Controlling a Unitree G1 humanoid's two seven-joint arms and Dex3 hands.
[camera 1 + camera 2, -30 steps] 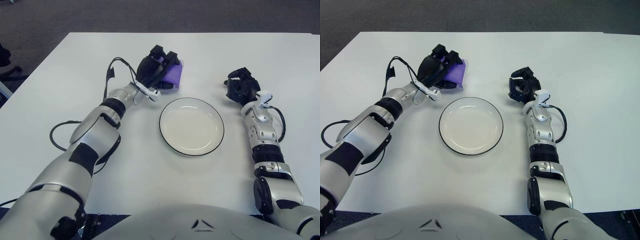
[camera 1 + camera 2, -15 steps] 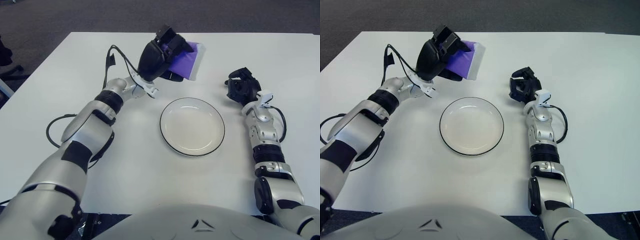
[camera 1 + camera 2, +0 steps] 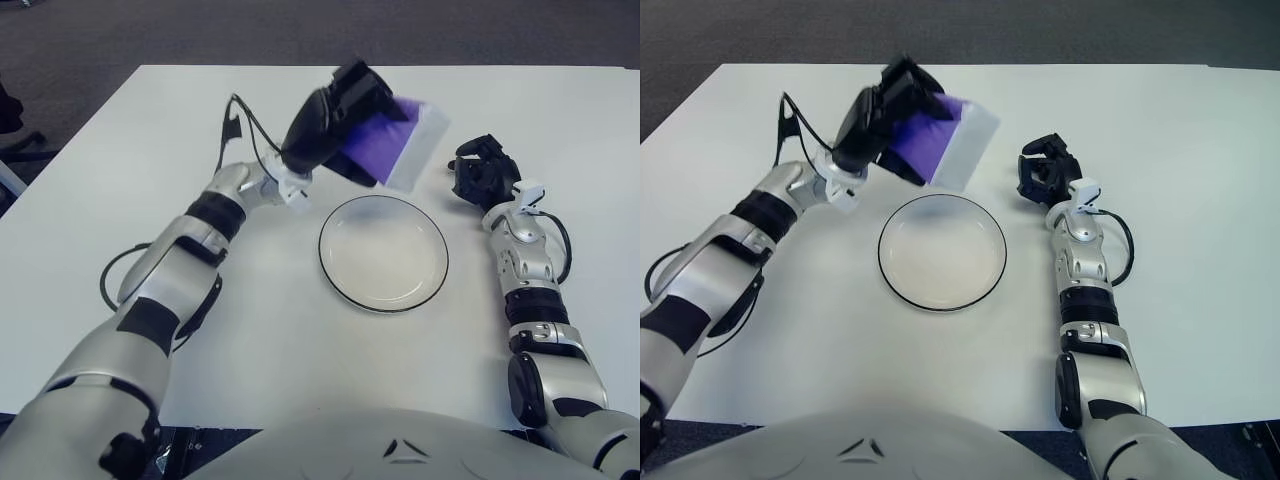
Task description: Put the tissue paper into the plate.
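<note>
My left hand (image 3: 340,125) is shut on a purple and white tissue packet (image 3: 398,146) and holds it in the air, above the far edge of the plate. The packet also shows in the right eye view (image 3: 945,143). The white plate (image 3: 383,252) with a dark rim lies empty on the middle of the white table. My right hand (image 3: 482,175) rests on the table to the right of the plate, its fingers curled and holding nothing.
The white table (image 3: 300,330) spreads around the plate. A black cable (image 3: 232,125) runs along my left forearm. Dark floor (image 3: 300,30) lies beyond the table's far edge.
My left hand has lifted the tissue packet off the table and carried it right, from the plate's far left to above its far rim. The right hand has not moved.
</note>
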